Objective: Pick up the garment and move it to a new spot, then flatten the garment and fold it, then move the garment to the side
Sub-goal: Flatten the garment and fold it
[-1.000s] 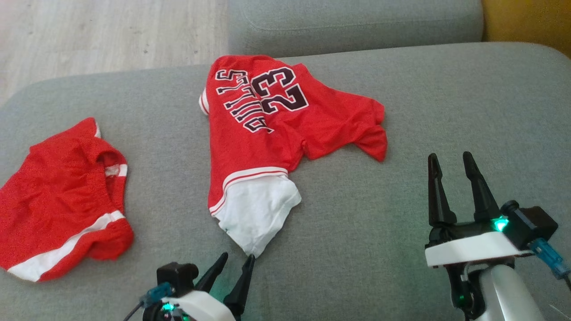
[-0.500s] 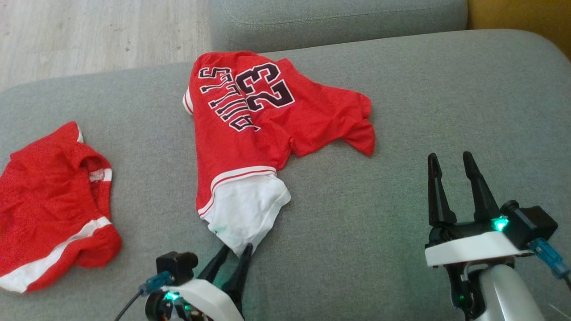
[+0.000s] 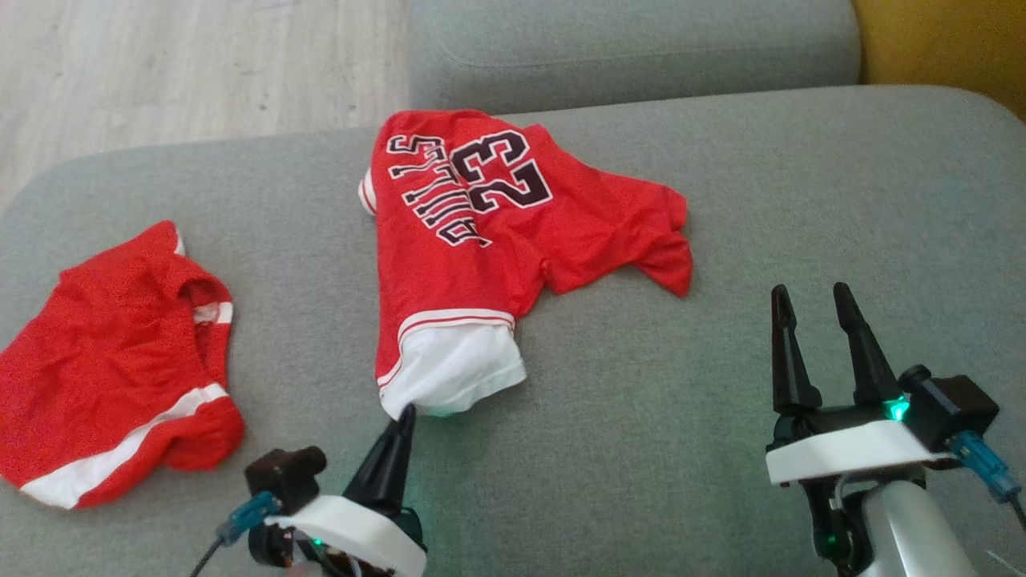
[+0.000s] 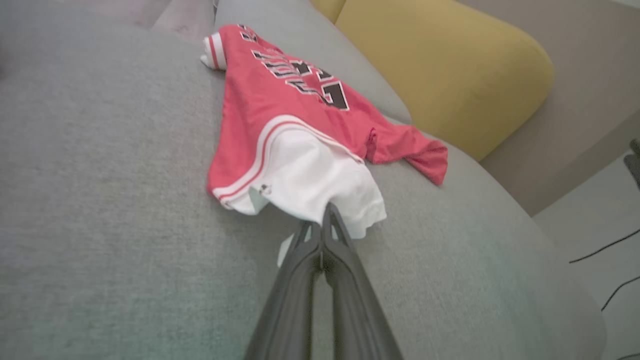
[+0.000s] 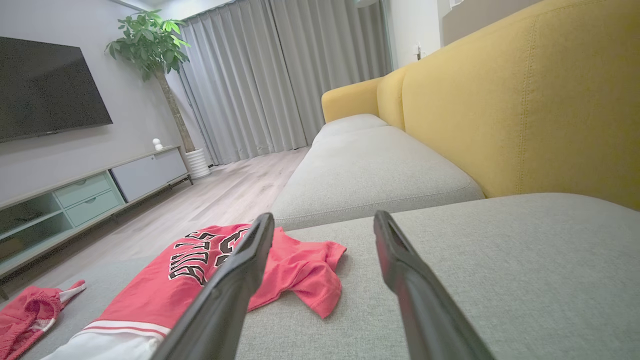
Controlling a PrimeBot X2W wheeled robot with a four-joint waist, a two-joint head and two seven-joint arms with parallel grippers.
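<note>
— What changed just now?

— The left gripper [image 3: 406, 413]. A second ago its fingers stood apart at the white part of the jersey [image 3: 465, 240]. Now they're pressed together on that white edge, and the cloth has bunched up against the tips.

— So it has hold of it?

— Looks that way to me. I'd say the grasp for the pick-up is made, and the lift to a new spot comes next. No flattening or folding has been done yet.

— Where's the jersey?

— In the middle of the grey seat cushion [image 3: 721, 200], crumpled, number side up, with its hem end trailing toward the cushion's right.

— And the other arm?

— The right gripper [image 3: 809, 292] hangs over the right part of that cushion with its fingers spread wide and nothing between them.

— Count it up for me.

— Two red garments: the one jersey, plus one pair of red shorts [image 3: 112, 361] at the cushion's left end. There are two grippers with two fingers each, and a second grey cushion [image 3: 641, 40] sits beyond the far edge of the first.
</note>
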